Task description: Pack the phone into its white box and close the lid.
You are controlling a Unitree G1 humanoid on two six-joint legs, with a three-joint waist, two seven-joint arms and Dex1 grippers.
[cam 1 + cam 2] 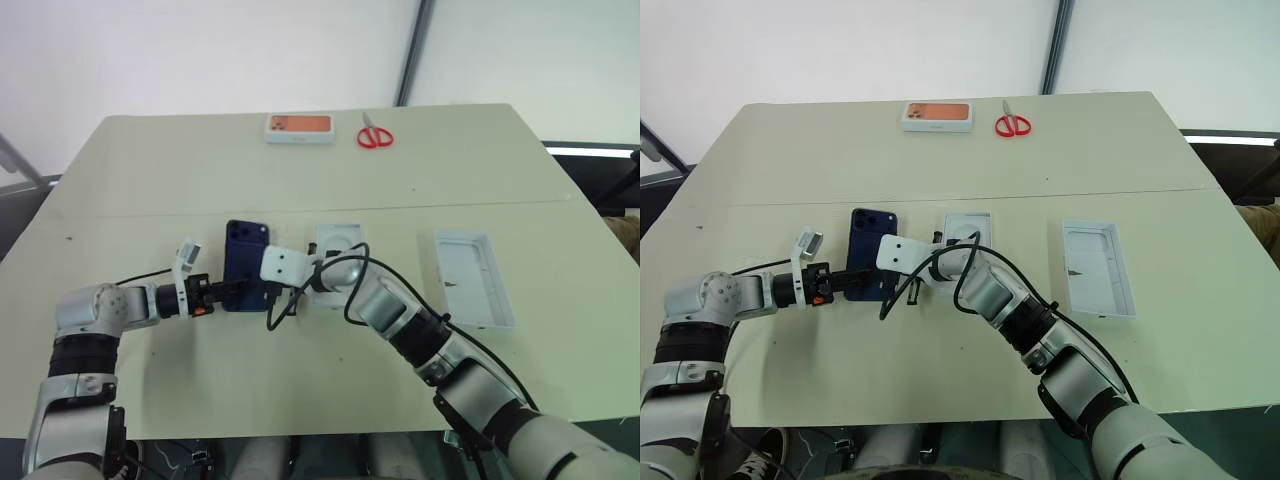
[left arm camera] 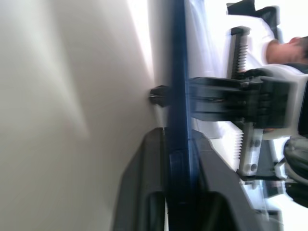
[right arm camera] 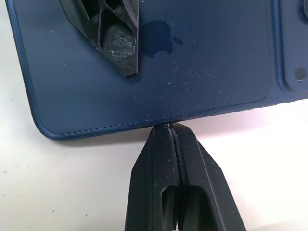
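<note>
Two robot arms meet over the phone (image 1: 243, 262), a dark navy handset lying back-up near the middle of a pale table (image 1: 150, 180), its camera bump at the far corner. The left gripper (image 1: 238, 291) reaches in from the phone's near-left side and is clamped on the handset: the left wrist view shows one black finger (image 2: 144, 183) under the slim blue edge and the other above it, the phone sandwiched between them. The right gripper (image 3: 169, 129) has its two fingers pressed together with nothing between them, their joined tips touching the phone's long right edge (the wrist view shows the seam between them fully closed).

Just right of the phone, partly hidden by the right arm, sits the white box (image 1: 336, 240), a shallow tray with its far end showing. Further right of the phone, well apart from it, the lid (image 1: 475, 278) lies open side up, close to the table's right edge. Beyond the phone, toward the far edge, an orange-topped white box (image 1: 299, 127) and red-handled scissors (image 1: 375, 134) lie side by side.

Bare tabletop stretches between the phone and those far items, and a wide open strip runs from the phone back to the near edge. The gap between tray and lid is also bare.
</note>
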